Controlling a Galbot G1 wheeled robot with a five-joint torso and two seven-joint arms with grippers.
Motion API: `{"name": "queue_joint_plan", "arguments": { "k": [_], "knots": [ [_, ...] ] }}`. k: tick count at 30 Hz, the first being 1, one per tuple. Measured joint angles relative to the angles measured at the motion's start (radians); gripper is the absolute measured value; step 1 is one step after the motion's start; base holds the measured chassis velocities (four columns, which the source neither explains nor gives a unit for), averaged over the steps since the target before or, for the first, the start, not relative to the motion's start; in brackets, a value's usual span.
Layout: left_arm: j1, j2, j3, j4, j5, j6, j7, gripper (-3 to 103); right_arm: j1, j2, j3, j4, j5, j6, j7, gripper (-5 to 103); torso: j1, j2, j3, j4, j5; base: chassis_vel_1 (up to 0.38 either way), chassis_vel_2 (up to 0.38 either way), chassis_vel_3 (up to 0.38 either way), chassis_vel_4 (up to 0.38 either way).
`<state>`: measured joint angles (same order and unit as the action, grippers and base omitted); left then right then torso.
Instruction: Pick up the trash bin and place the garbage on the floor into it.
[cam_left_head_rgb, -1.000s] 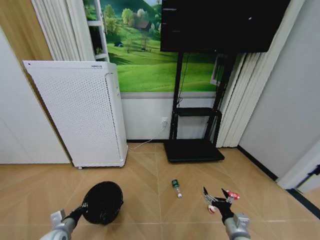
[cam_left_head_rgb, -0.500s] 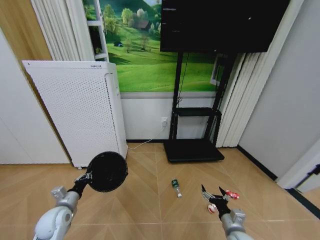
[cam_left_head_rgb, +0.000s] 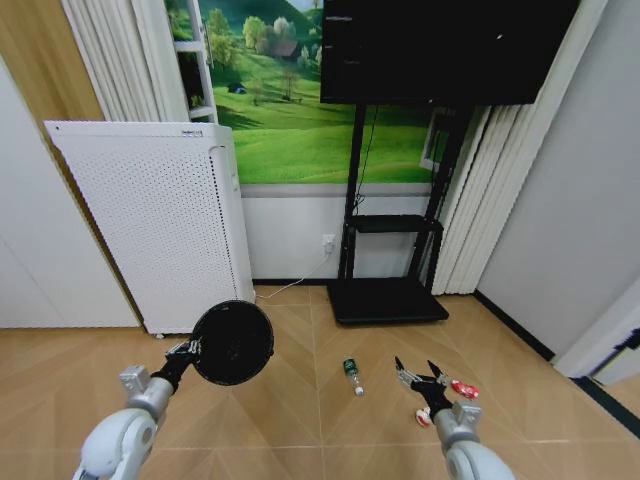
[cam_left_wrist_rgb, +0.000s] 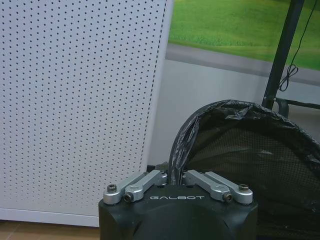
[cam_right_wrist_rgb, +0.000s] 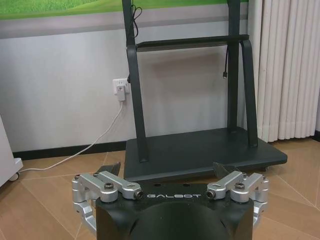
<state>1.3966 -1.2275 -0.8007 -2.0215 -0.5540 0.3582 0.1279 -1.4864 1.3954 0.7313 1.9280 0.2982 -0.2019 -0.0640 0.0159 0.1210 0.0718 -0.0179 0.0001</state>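
The left gripper (cam_left_head_rgb: 190, 349) is clamped on the rim of the trash bin (cam_left_head_rgb: 232, 342) and holds it in the air at the left of the scene, above the wooden floor (cam_left_head_rgb: 300, 420), with its dark round face turned toward the head camera. In the left wrist view the gripper (cam_left_wrist_rgb: 172, 176) pinches the rim, where a black bag liner (cam_left_wrist_rgb: 210, 112) folds over the edge, and the mesh wall of the bin (cam_left_wrist_rgb: 250, 165) shows inside. Behind the bin stands a tall white perforated box (cam_left_head_rgb: 160, 220) against the far wall. The right gripper (cam_left_head_rgb: 419, 378) hangs low at the right of the scene with its fingers spread wide and nothing between them; the right wrist view shows the same gripper (cam_right_wrist_rgb: 168, 170) parted, facing a black stand (cam_right_wrist_rgb: 200, 150) on the floor. A dark green bottle (cam_left_head_rgb: 352, 375) with a white cap lies on the floor between the two arms, well apart from the bin. A red wrapper (cam_left_head_rgb: 463, 388) lies just right of the right gripper, and a red-and-white piece (cam_left_head_rgb: 424, 418) lies just near of it, partly hidden by the arm.
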Motion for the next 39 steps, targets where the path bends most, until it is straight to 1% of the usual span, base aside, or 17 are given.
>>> {"name": "queue_joint_plan", "arguments": {
  "k": [6,9,15,28,36,39],
  "knots": [
    [0.009,-0.003,-0.003,-0.002,0.003,0.001,0.004,4,0.010,-0.009,0.003,-0.008,-0.008,-0.005,-0.028,100,0.000,0.000,0.000,0.0000,0.0000,0.000,0.000,0.000,0.000],
    [0.015,-0.017,-0.001,-0.018,-0.001,0.010,0.005,4,0.011,-0.015,0.011,-0.015,-0.040,-0.004,-0.083,100,0.000,0.000,0.000,0.0000,0.0000,0.000,0.000,0.000,0.000],
    [0.023,-0.026,0.003,-0.027,-0.001,0.016,0.005,4,0.012,-0.019,0.010,-0.019,-0.043,0.000,-0.090,100,0.000,0.000,0.000,-0.0002,0.0000,-0.026,0.018,0.027,-0.021],
    [0.036,-0.035,-0.004,-0.034,0.002,0.018,0.003,4,0.017,-0.024,0.003,-0.026,-0.040,0.000,-0.089,100,0.000,0.000,0.000,0.0000,-0.0001,-0.107,0.082,0.113,-0.092],
    [0.036,-0.034,-0.003,-0.036,0.003,0.018,0.003,4,0.012,-0.024,0.002,-0.026,-0.041,0.002,-0.089,100,0.000,0.000,0.000,0.0002,-0.0001,-0.097,-0.075,0.088,0.059],
    [0.035,-0.035,-0.001,-0.036,0.003,0.018,0.003,4,0.011,-0.024,0.002,-0.024,-0.043,0.002,-0.089,100,0.000,0.000,0.000,-0.0001,-0.0002,-0.148,-0.168,0.146,0.149]
  ]
}}
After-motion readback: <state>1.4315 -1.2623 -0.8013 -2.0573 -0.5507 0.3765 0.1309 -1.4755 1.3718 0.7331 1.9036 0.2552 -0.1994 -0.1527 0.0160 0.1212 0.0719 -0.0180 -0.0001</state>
